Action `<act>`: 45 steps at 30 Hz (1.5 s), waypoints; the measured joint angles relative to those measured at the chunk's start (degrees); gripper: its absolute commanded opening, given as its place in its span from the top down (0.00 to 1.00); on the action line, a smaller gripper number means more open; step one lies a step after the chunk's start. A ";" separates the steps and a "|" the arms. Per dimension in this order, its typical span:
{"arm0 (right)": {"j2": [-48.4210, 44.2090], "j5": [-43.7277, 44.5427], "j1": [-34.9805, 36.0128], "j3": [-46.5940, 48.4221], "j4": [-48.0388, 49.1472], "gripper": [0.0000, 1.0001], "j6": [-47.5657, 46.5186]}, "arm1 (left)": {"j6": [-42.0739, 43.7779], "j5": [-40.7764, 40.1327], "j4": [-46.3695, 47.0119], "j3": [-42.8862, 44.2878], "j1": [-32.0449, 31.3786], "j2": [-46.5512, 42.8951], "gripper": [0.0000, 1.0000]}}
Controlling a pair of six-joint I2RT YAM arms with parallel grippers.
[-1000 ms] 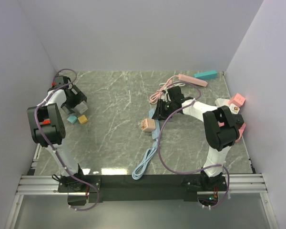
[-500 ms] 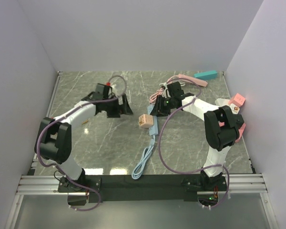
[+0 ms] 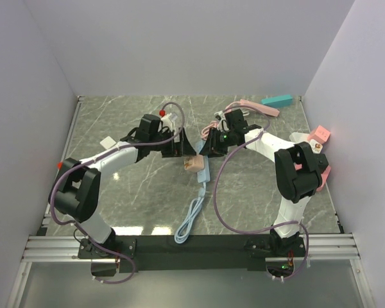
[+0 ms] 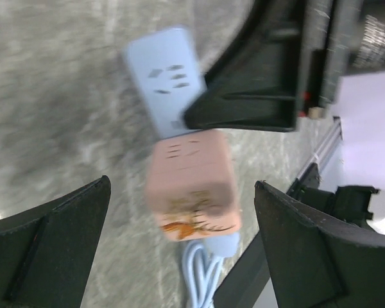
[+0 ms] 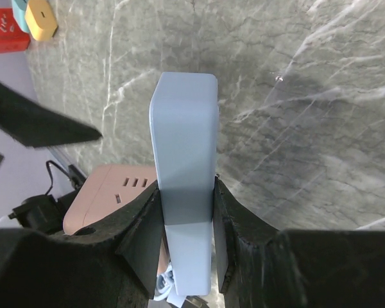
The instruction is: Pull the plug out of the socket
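A pink cube plug sits plugged into a light-blue socket strip at the table's middle. My right gripper is shut on the strip's far end. In the right wrist view the strip stands on edge, clamped between the fingers of the right gripper, with the plug on its left. My left gripper hovers open just left of the plug. In the left wrist view the plug lies blurred between the wide fingers of the left gripper, touching neither.
The strip's blue cable coils toward the near edge. At the back lie a pink strip with its cable and a teal block. A pink cube sits far right, a white piece at the left.
My left arm has swung from the table's left side to the middle, ending open beside the plug. The strip and plug have shifted slightly left and back in the right gripper.
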 measured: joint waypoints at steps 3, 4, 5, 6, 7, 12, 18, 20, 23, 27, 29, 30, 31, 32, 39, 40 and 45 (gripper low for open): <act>0.37 -0.57 0.00 0.09 0.26 1.00 0.61 | -1.05 0.74 3.06 -0.83 -2.10 -0.02 0.01; 0.57 -0.81 0.00 0.09 0.46 1.00 0.90 | -1.22 0.79 4.24 -1.55 -2.84 -0.11 0.01; 0.72 -1.03 0.00 0.09 0.39 1.00 1.03 | -1.36 0.74 4.79 -2.16 -3.30 -0.13 0.01; 0.79 -1.36 0.00 0.09 0.33 1.00 1.22 | -1.49 0.72 5.18 -2.73 -3.69 -0.13 0.01; 0.81 -1.77 0.00 0.09 0.55 1.00 1.62 | -1.64 0.74 5.22 -3.08 -3.96 -0.11 0.01; 0.81 -3.98 0.00 0.09 3.45 1.00 4.04 | -1.53 -1.05 4.90 -3.17 -5.09 -0.07 0.06; 0.81 -4.61 0.02 0.07 4.81 1.00 4.70 | -2.97 -2.62 4.35 -3.15 -5.40 0.57 0.83; 0.81 -3.78 0.04 0.07 4.46 1.00 4.44 | -3.19 -2.56 4.35 -2.80 -5.35 1.09 0.99; 0.81 -2.29 0.09 0.35 3.17 1.00 3.96 | -3.13 -3.32 2.51 -1.86 -5.60 1.20 1.00; 0.83 1.31 0.66 1.77 0.42 1.00 3.67 | -2.60 -4.66 -0.63 -0.44 -5.53 0.98 1.00; 0.83 2.05 0.87 2.05 0.13 1.00 3.89 | -2.23 -4.94 -1.86 -0.15 -5.03 0.39 1.00; 0.83 2.08 0.87 2.08 0.17 1.00 4.17 | -1.95 -4.98 -2.75 -0.13 -4.48 -0.15 1.00; 0.83 3.37 0.87 2.08 0.07 1.00 3.69 | -1.81 -4.68 -3.56 -0.13 -3.74 -0.76 1.00; 0.85 6.14 0.66 1.79 -0.52 1.00 2.82 | -1.51 -4.07 -4.83 -0.13 -2.25 -2.12 1.00; 2.56 11.93 -4.31 -1.09 -2.08 1.00 1.03 | -0.13 -0.17 -6.73 1.49 12.72 -11.21 1.00; 2.51 11.54 -4.55 -1.31 -1.81 1.00 1.14 | 0.37 -0.44 -7.13 2.01 13.86 -11.50 1.00; 1.27 7.65 -6.14 -3.41 1.70 1.00 2.71 | 2.38 -5.35 -10.05 3.15 20.61 -9.90 1.00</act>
